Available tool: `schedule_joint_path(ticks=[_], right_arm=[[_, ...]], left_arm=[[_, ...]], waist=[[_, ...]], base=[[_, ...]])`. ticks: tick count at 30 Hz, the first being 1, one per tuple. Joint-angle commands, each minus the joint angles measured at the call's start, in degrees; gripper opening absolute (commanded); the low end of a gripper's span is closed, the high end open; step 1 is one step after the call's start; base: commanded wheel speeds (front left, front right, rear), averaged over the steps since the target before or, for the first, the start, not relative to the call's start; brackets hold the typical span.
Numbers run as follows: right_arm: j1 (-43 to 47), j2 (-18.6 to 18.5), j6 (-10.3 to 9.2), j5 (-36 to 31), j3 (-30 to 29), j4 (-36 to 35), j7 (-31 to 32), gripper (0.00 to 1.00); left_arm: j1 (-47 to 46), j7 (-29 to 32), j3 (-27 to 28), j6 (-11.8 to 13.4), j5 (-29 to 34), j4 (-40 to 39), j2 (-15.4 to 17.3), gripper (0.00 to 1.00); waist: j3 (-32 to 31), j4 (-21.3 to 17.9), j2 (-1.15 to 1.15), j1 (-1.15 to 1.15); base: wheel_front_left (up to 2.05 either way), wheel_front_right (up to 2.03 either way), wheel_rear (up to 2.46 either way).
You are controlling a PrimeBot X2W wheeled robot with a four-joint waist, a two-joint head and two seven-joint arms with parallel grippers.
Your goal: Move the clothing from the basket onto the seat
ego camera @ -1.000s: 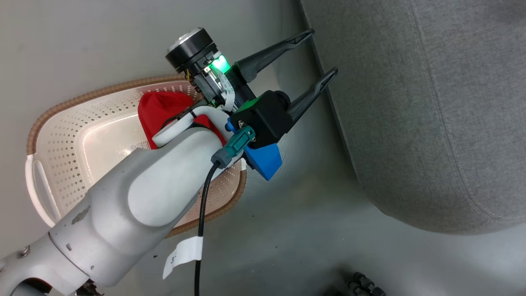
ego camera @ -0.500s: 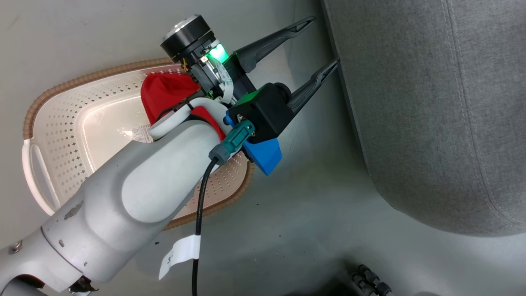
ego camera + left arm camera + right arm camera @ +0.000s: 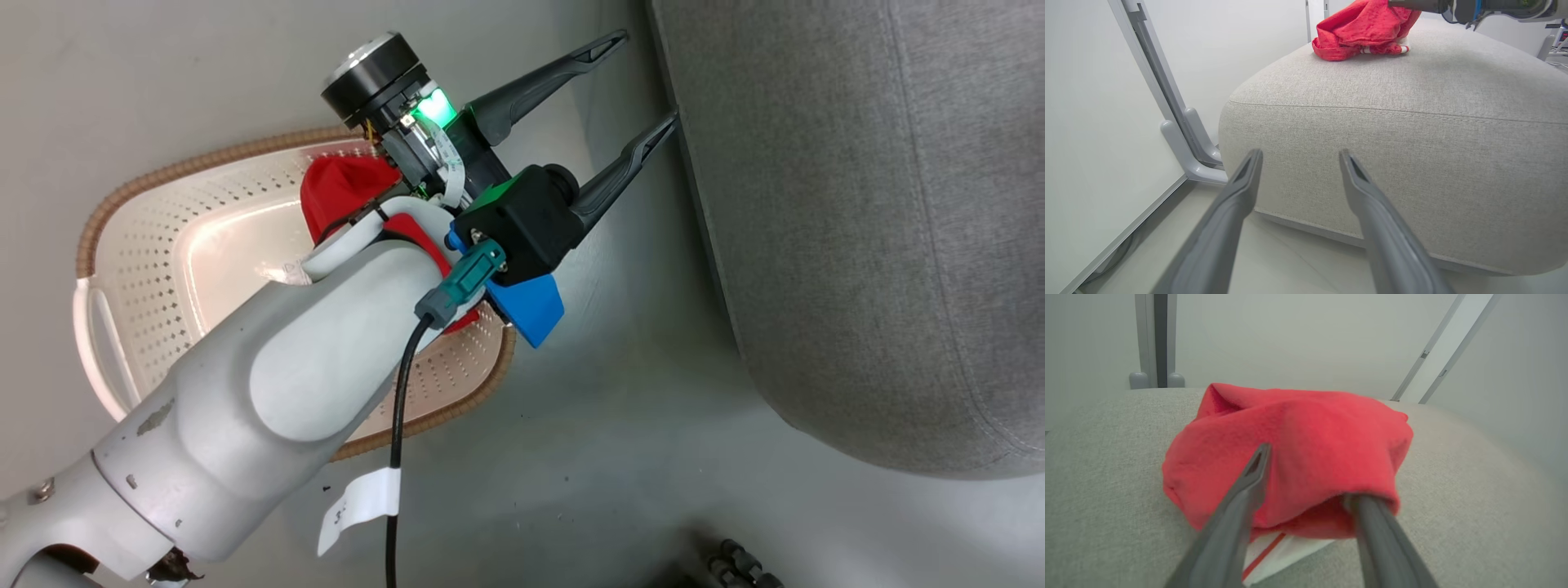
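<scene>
Right wrist view: right tool released, touching the red garment on the seat; left tool released.

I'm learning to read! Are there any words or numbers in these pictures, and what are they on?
Sticker inside the basket: the print is too small to read.
White tag on the black cable: a few dark marks, too blurred to read.
No other writing can be read.
</scene>
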Motion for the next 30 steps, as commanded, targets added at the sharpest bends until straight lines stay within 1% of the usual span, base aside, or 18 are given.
schedule_joint_path(ticks=[1,6,10,13,16,17,18,19,20,21,22,23,24,30], right_arm=[[3.4,0.5,0.01,0.5,0.0,-1.5,-0.2,1.00],[11.1,2.5,0.01,0.4,0.4,-6.4,-0.2,1.00],[16.6,3.9,0.01,-0.7,1.5,-10.6,-0.2,1.00],[19.2,4.2,0.01,-1.1,2.5,-13.8,-0.2,1.00],[21.2,4.0,0.01,-1.5,4.9,-16.9,-0.2,1.00],[21.2,4.0,0.01,-1.5,4.9,-16.9,-0.2,1.00],[21.9,3.5,0.01,-1.7,7.4,-18.5,-0.2,1.00],[21.9,3.5,0.01,-1.7,7.4,-18.5,-0.2,1.00],[22.5,3.5,0.01,-1.4,9.7,-20.0,-0.2,1.00],[22.8,3.6,0.01,-1.5,10.9,-20.6,-0.2,1.00],[22.8,3.6,0.01,-1.5,10.9,-20.6,-0.2,1.00],[23.0,3.7,0.01,-1.4,12.2,-21.1,-0.2,1.00],[23.4,3.9,0.01,-1.3,14.8,-22.0,-0.2,1.00],[24.5,4.9,0.01,-0.2,21.4,-23.1,-0.2,1.00]], left_arm=[[0.7,-0.8,0.1,0.6,-0.6,0.6,-0.3,1.00],[2.9,-2.1,0.6,1.4,-1.8,2.2,-1.3,1.00],[5.1,-2.7,1.9,2.1,-3.3,3.4,-2.2,1.00],[6.9,-2.9,3.9,2.8,-4.4,3.4,-2.9,1.00],[9.3,-2.9,7.0,3.7,-5.1,2.1,-3.1,1.00],[9.3,-2.9,7.0,3.7,-5.1,2.1,-3.1,1.00],[11.1,-2.9,9.4,4.2,-5.2,1.3,-3.2,1.00],[11.1,-2.9,9.4,4.2,-5.2,1.3,-3.2,1.00],[12.8,-2.9,12.1,4.6,-5.5,0.3,-3.3,1.00],[13.9,-2.9,13.6,4.9,-5.6,-0.1,-3.4,1.00],[13.9,-2.9,13.6,4.9,-5.6,-0.1,-3.4,1.00],[14.9,-2.9,15.0,5.1,-5.6,-0.4,-3.5,1.00],[16.8,-2.9,17.9,5.4,-5.5,-0.9,-3.7,1.00],[23.1,-2.9,26.8,5.4,-4.7,-1.7,-4.9,1.00]], waist=[[-1.9,0.1,0.00,0.00],[-6.4,-0.4,0.00,0.00],[-10.4,0.1,0.00,0.00],[-13.5,1.0,0.00,0.00],[-16.3,2.2,0.00,0.00],[-16.3,2.2,0.00,0.00],[-18.0,3.1,0.00,0.00],[-18.0,3.1,0.00,0.00],[-19.7,4.0,0.00,0.00],[-20.4,4.6,0.00,0.00],[-20.4,4.6,0.00,0.00],[-21.1,5.1,0.00,0.00],[-22.5,6.2,0.00,0.00],[-26.9,9.5,0.00,0.00]], base=[[0.00,0.00,0.00],[0.00,0.00,0.00],[0.00,0.00,0.00],[0.00,0.00,0.00],[0.00,0.00,0.00],[0.00,0.00,0.00],[0.00,0.00,0.00],[0.00,0.00,0.00],[0.00,0.00,0.00],[0.00,0.00,0.00],[0.00,0.00,0.00],[0.00,0.00,0.00],[0.00,0.00,0.00],[0.00,0.00,0.00]])
